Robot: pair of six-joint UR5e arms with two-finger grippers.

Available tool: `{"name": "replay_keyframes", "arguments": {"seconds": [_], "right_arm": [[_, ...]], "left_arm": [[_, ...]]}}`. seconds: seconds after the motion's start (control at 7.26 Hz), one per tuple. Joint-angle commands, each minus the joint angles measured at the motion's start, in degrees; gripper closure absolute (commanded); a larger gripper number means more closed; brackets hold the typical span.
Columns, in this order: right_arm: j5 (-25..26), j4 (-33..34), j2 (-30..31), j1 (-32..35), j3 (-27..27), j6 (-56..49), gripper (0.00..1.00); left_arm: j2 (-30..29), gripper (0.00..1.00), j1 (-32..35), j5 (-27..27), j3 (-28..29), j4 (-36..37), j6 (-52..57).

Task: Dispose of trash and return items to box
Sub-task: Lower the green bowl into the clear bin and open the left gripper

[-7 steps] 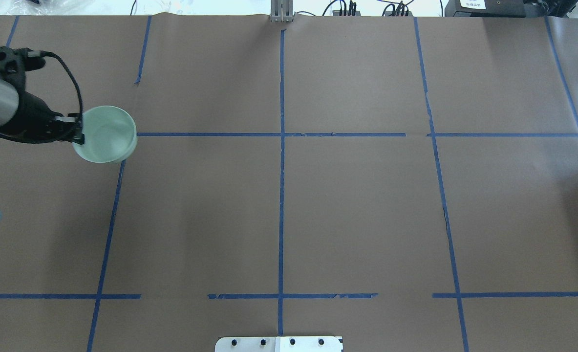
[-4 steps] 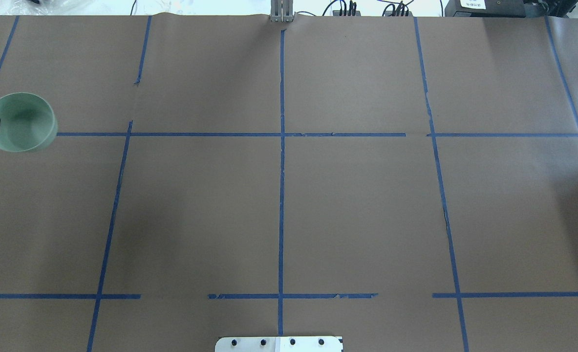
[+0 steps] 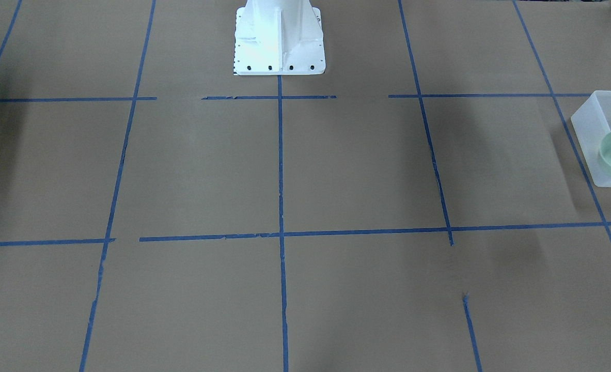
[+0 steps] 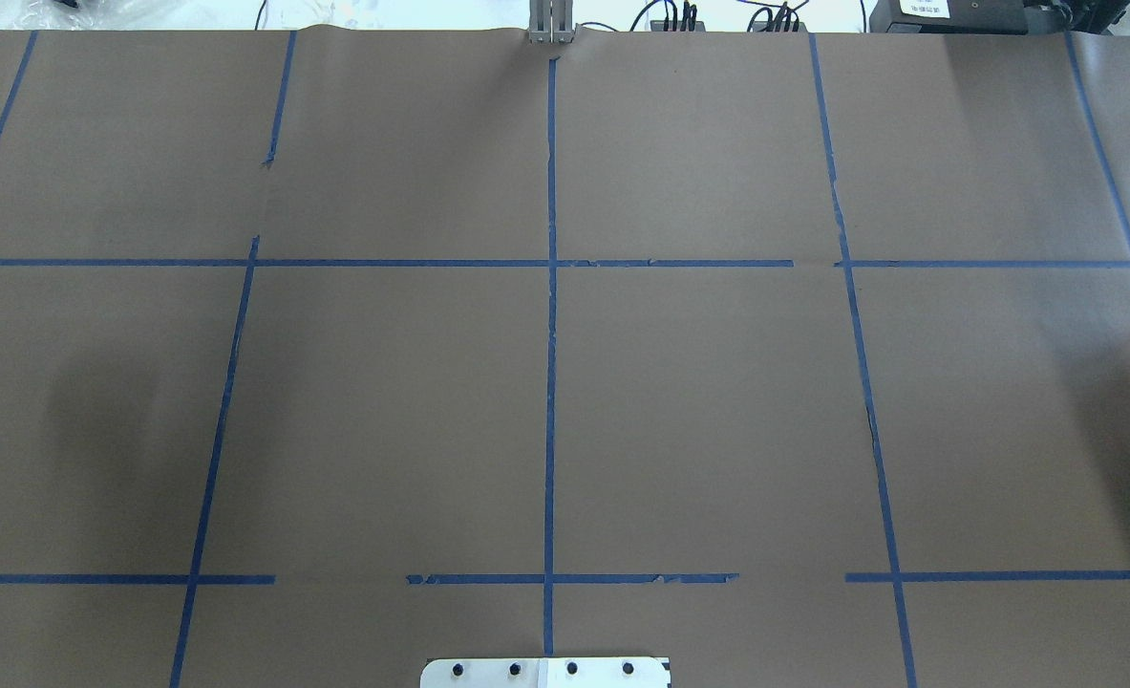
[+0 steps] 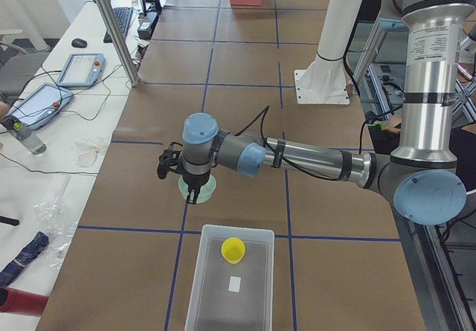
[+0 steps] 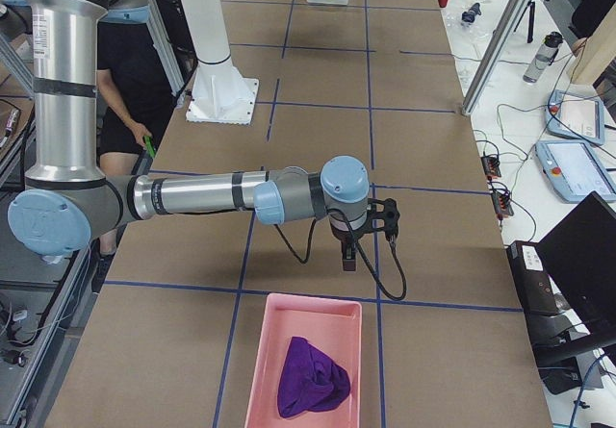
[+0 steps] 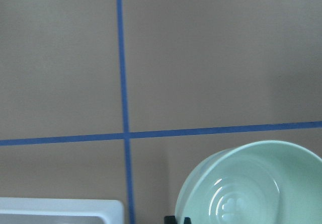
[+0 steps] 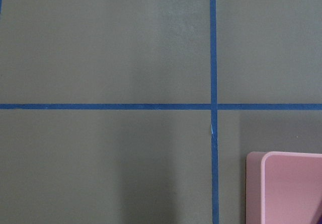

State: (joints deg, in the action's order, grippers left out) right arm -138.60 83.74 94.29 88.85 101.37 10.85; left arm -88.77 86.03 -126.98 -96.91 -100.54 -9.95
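**A:** What are the left jaws doing?

**B:** The left gripper is clamped on the rim of the pale green bowl. In the left wrist view its dark fingertips peek in at the bottom edge, right against that rim. The bowl's hollow is turned towards the camera.

**A:** And the right jaws?

**B:** They hold nothing, but I cannot tell how far open they are. The right gripper shows only in the right side view, pointing down at the table, and it is too small there to judge that.

**A:** Where is the bowl relative to the box?

**B:** In the left side view it hangs just past the far end of the box. The wrist view shows one rounded corner of the box at lower left, apart from the bowl. In the front-facing view the bowl overlaps the box's outline, so I cannot tell whether it is over the rim.

**A:** And the yellow cup?

**B:** The yellow cup stands inside the box, at the end nearest the bowl. A small white label lies just in front of it, towards the middle of the box.

**A:** Anything further out?

**B:** Blue tape lines cross the brown paper under both arms. Near the right gripper sits a pink tray with a purple cloth bunched inside it
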Motion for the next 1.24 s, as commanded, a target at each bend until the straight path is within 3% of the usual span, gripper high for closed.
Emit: {"name": "replay_keyframes", "arguments": {"seconds": [0.0,0.28,0.41,0.69,0.96,1.1], "right_arm": [[-0.88,-0.16,-0.07,-0.61,0.32,0.48,0.0],[-1.23,-0.16,-0.07,-0.7,0.94,0.48,0.0],[-1.23,-0.16,-0.07,-0.7,1.02,0.48,0.0],[-1.15,-0.16,-0.07,-0.7,1.02,0.48,0.0],[-1.15,-0.16,0.02,-0.7,1.03,0.48,0.0],[-1.15,-0.16,0.02,-0.7,1.03,0.48,0.0]], "left_arm": [[0.35,1.0,3.88,-0.11,6.44,0.08,7.47],[-0.35,1.0,9.39,0.33,16.7,-0.62,18.59],[0.0,1.0,11.34,0.42,17.62,-0.79,20.13],[-0.09,1.0,12.94,5.58,23.65,-4.54,22.33],[-0.17,1.0,12.85,5.86,25.89,-6.68,21.65],[0.35,0.55,12.85,6.91,25.63,-6.95,21.82]]}}
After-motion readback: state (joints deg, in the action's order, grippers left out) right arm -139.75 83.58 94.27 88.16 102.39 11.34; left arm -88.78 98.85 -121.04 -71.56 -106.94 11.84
